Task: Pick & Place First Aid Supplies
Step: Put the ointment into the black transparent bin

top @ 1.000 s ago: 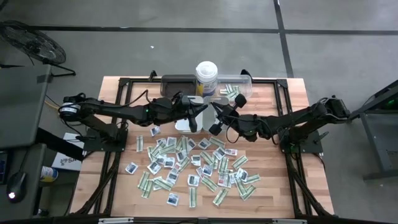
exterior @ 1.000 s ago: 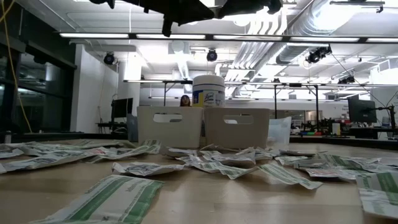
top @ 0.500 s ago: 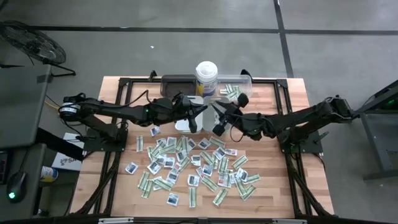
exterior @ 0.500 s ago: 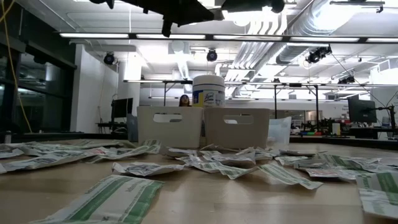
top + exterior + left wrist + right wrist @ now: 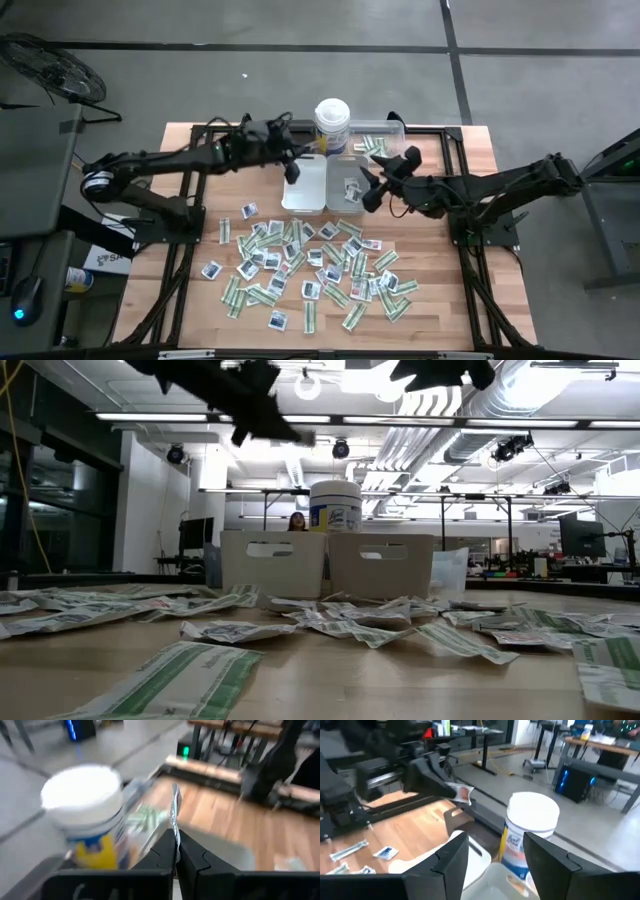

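My left gripper (image 5: pixel 175 851) is pinching one thin packet (image 5: pixel 175 809) edge-on between nearly closed fingers; it is standing upright out of the tips. I am holding it above the back of the table, near the white canister (image 5: pixel 331 124) and the grey tray (image 5: pixel 306 184). My right gripper (image 5: pixel 492 851) is hanging part open and empty over the neighbouring tray (image 5: pixel 351 180), which has a packet or two lying in it. The clear tray (image 5: pixel 377 146) behind is holding green strips. The rest of the first aid supplies (image 5: pixel 315 268) are lying scattered across the front of the wooden table (image 5: pixel 470 160), well apart from both grippers.

Judgement: this is the carry-and-drop step. To do it well, I should be centring over the matching tray, lowering until the packet is clear of the wall, then spreading. Grip is thin; jerky motion could shed it near the canister.
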Controlling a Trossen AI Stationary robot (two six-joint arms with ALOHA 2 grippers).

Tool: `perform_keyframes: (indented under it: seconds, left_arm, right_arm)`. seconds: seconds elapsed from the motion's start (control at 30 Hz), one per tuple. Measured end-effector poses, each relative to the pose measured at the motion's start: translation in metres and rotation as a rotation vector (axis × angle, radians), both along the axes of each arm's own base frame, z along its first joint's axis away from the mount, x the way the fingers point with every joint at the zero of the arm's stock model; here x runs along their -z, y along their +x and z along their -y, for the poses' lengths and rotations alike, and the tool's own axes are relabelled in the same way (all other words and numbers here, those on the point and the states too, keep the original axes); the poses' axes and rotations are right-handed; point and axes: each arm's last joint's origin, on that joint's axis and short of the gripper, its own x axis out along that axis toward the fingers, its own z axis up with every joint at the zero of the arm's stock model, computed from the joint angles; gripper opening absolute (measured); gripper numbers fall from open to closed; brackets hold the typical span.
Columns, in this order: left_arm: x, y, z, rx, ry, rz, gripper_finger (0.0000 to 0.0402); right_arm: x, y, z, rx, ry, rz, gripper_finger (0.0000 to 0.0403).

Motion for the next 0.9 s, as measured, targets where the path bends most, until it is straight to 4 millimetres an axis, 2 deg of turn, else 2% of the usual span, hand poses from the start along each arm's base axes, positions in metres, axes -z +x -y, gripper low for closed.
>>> perform_keyframes:
  seconds: [0.23,0.37,0.53,0.77,0.9]
  left_arm:
    - [0.015,-0.027,-0.051,-0.010,-0.085,-0.112,0.0000]
    - [0.017,-0.046,-0.077,-0.036,-0.123,-0.111,0.0000]
    - [0.031,-0.065,-0.109,-0.055,-0.218,-0.112,0.0000]
    - [0.070,-0.076,-0.145,-0.043,-0.433,-0.115,0.0000]
    - [0.091,-0.079,-0.159,-0.051,-0.537,-0.114,0.0000]
  right_arm:
    - [0.005,-0.001,0.000,-0.022,0.035,-0.029,0.0184]
    - [0.005,-0.002,0.000,-0.016,0.046,-0.024,0.0184]
    - [0.006,-0.002,0.000,-0.006,0.046,-0.031,0.0184]
    - [0.005,-0.003,0.001,0.039,0.040,-0.014,0.0184]
    - [0.006,-0.003,0.001,0.051,0.054,-0.004,0.0184]
